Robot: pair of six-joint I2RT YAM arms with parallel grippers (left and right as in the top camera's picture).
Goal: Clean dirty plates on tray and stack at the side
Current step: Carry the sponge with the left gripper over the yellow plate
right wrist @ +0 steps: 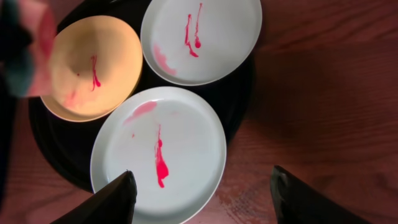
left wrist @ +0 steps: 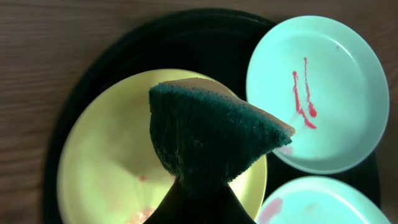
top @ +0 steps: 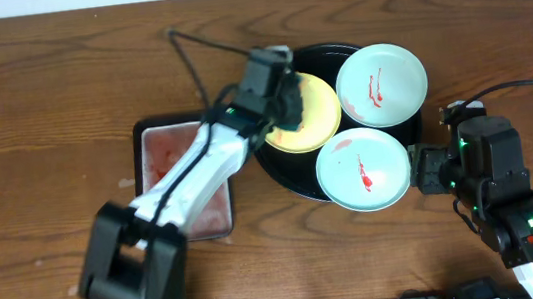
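We see a brown wooden table (top: 31, 116), its grain running left to right with darker streaks. On it lies 1 small rectangular tray (top: 142, 184) with a black rim and a mottled pinkish inside. We also see 1 sponge (left wrist: 211, 134). Its dark green scouring face is turned toward the left wrist camera, with a thin tan layer along its upper edge. It is squeezed into a wedge, narrow at the bottom.

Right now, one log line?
left tool shut on sponge above yellow plate | right tool open by near white plate | all on tray
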